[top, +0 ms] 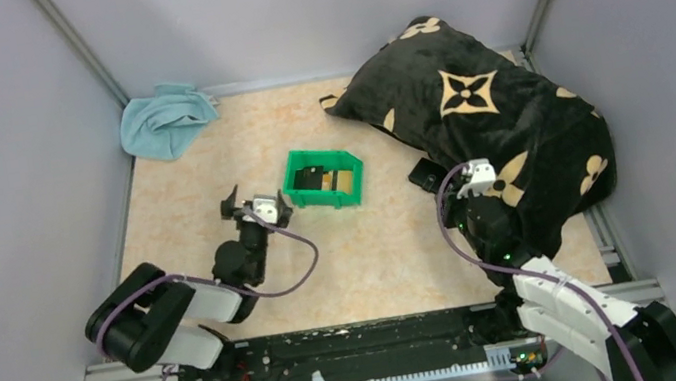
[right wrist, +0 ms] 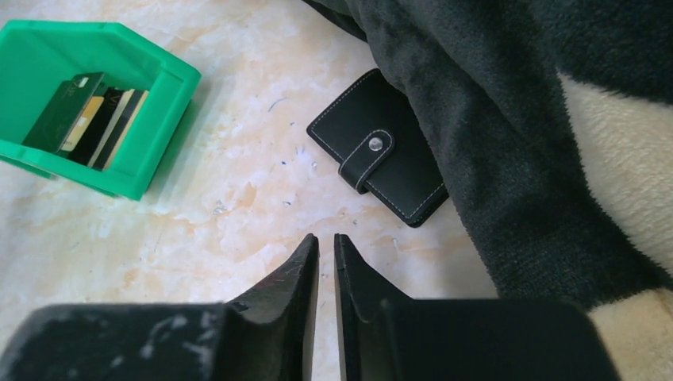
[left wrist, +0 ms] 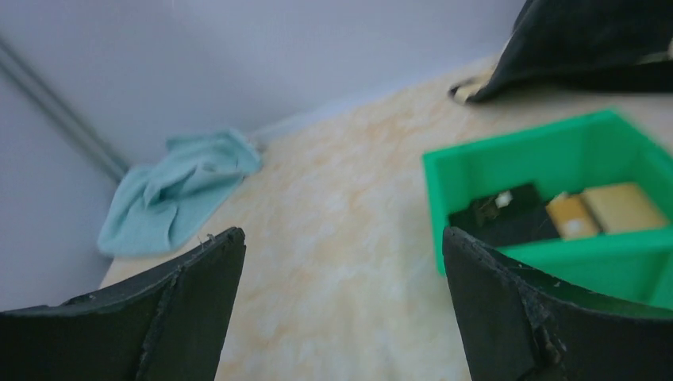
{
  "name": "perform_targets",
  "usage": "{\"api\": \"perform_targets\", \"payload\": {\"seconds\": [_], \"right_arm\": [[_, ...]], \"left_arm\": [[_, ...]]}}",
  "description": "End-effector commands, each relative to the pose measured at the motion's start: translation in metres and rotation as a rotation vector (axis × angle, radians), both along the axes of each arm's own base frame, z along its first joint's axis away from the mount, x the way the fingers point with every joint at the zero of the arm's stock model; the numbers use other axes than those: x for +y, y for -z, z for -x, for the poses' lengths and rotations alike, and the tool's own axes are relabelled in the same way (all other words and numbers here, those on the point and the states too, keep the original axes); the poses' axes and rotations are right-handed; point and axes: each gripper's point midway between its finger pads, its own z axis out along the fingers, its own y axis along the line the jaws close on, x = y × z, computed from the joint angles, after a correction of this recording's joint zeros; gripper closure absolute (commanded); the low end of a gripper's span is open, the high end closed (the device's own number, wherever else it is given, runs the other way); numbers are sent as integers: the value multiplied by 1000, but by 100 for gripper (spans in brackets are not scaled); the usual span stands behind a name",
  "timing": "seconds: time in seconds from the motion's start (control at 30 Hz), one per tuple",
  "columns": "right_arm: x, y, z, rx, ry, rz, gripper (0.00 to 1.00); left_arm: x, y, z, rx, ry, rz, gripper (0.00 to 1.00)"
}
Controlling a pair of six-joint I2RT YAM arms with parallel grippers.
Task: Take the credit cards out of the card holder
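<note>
Spreading marbled beige between grey walls [top: 4, 149], the bench [top: 376, 266] carries a green bin [top: 323, 178]; left jaws gape empty beside it, right jaws nearly closed farther right.

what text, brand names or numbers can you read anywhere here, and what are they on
No text can be read in any view.
Dark and tan cards standing in the green plastic bin: faint markings on their faces, too small and blurred to read.
Black stitched card holder, snapped shut: no lettering visible.
Black plush pillow: tan flower and star shapes only, no letters.
</note>
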Motion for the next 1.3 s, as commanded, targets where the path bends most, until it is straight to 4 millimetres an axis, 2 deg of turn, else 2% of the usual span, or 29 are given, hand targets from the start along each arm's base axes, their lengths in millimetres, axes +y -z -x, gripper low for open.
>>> {"api": "perform_targets", "payload": {"seconds": [0.0, 0.03, 0.13, 0.2, 0.27, 0.3, 0.33, 0.37, 0.43, 0.47, 0.5, 0.53, 0.57, 0.67, 0.83, 0.97, 1.1, 1.2, 1.27], "right_arm": [[-1, -11, -11, -30, 43, -15, 94], [-3, -10, -12, -25, 56, -12, 100], [-7, -6, -19, 6, 101, 4, 100], [-7, -8, -27, 25, 116, 24, 100], [-2, -15, -38, 34, 108, 54, 100], [-1, -18, -44, 40, 111, 72, 100], [0, -25, -50, 38, 119, 82, 100], [1, -30, -56, 36, 124, 92, 96], [6, -42, -66, 13, 121, 88, 62], [9, -45, -69, 0, 113, 84, 49], [11, -48, -70, -14, 107, 79, 42], [12, -47, -71, -15, 103, 78, 39], [12, -42, -69, -9, 102, 80, 38], [7, -26, -62, 4, 108, 92, 38], [7, -19, -58, 21, 95, 104, 39], [12, -16, -59, 38, 76, 100, 41], [16, -10, -60, 65, 58, 103, 41], [17, -10, -61, 73, 58, 104, 41], [19, -10, -60, 78, 46, 100, 41]], "left_arm": [[-47, -59, 2, -127, 34, -17, 1], [-65, -59, 0, -95, 70, -31, 1], [-108, -64, 2, -28, 177, 49, 1], [-128, -73, 3, 26, 188, 169, 1], [-149, -82, 4, 122, 205, 191, 1], [-157, -95, 1, 174, 201, 197, 1], [-153, -90, 2, 258, 151, 205, 0], [-137, -90, 0, 277, 42, 267, 0], [-90, -96, 0, 190, -217, 404, 1], [-81, -98, 2, 171, -249, 426, 1], [-78, -98, 3, 183, -229, 429, 1], [-86, -102, 3, 206, -142, 427, 1], [-93, -100, 5, 259, -75, 445, 1], [-97, -101, 13, 364, -59, 602, 0], [-78, -83, 19, 427, -266, 812, 1], [-87, -75, 14, 458, -280, 842, 0], [-99, -57, 5, 522, -300, 835, 0], [-96, -36, 1, 619, -366, 919, 0], [-92, -23, -3, 665, -405, 1005, 4]]}}
